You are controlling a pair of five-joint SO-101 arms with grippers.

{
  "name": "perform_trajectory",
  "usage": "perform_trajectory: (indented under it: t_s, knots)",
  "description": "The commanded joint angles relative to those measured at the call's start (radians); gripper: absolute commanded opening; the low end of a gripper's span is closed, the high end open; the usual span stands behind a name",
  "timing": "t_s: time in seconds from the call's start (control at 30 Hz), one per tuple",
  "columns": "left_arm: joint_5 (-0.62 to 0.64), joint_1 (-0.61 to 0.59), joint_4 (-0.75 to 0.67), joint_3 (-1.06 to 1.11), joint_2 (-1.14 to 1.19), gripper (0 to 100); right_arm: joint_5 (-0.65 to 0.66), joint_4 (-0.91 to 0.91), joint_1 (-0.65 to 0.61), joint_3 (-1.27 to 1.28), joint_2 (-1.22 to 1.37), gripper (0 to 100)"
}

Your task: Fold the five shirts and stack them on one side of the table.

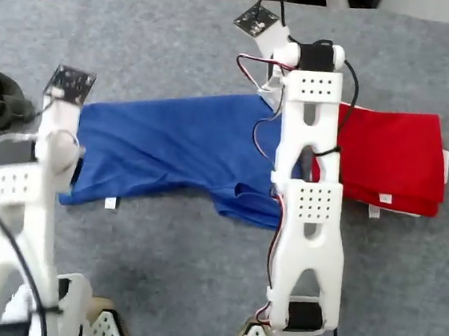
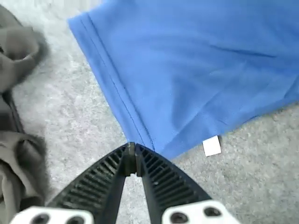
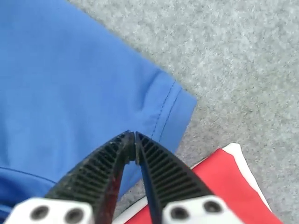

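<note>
Overhead, red shirt [image 1: 390,157] beside blue shirt [image 1: 171,142].

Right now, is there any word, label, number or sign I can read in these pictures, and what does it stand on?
No text can be read anywhere.
White tag at the edge of the blue shirt: looks blank, no print shows.
Small tag at the edge of the red shirt: too small to read.
Circuit board on top of an arm: markings too small to read.
</note>
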Motion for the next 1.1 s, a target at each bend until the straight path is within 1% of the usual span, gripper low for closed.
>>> perform_trajectory:
  t_s: [0.0,0.1,0.2,0.37,0.47,0.57,0.73,0.9,1.07]
  knots:
    - [0.014,0.016,-0.025,0.131,-0.157,3,0.008,0.008,-0.012,-0.045,-0.015,1.3]
    - [0.015,0.018,-0.074,0.205,-0.181,3,0.008,-0.006,-0.012,-0.038,-0.010,1.3]
    - [0.017,0.018,-0.107,0.234,-0.144,3,0.006,-0.031,-0.012,-0.045,0.001,1.3]
    - [0.020,0.013,-0.100,0.188,-0.057,3,0.008,-0.038,-0.012,-0.045,0.025,1.3]
    - [0.023,0.030,-0.051,0.154,-0.023,3,0.002,-0.044,-0.011,-0.045,0.038,1.3]
    - [0.072,0.048,-0.040,0.136,-0.003,3,0.002,-0.046,-0.017,-0.045,0.042,1.3]
    - [0.155,0.048,-0.097,0.108,0.068,3,0.002,-0.101,-0.031,-0.045,0.061,1.3]
    - [0.247,0.041,-0.101,-0.019,0.184,3,0.000,-0.153,-0.032,-0.045,0.088,1.3]
    - [0.252,0.041,-0.107,-0.068,0.341,3,0.000,-0.206,-0.025,-0.045,0.124,1.4]
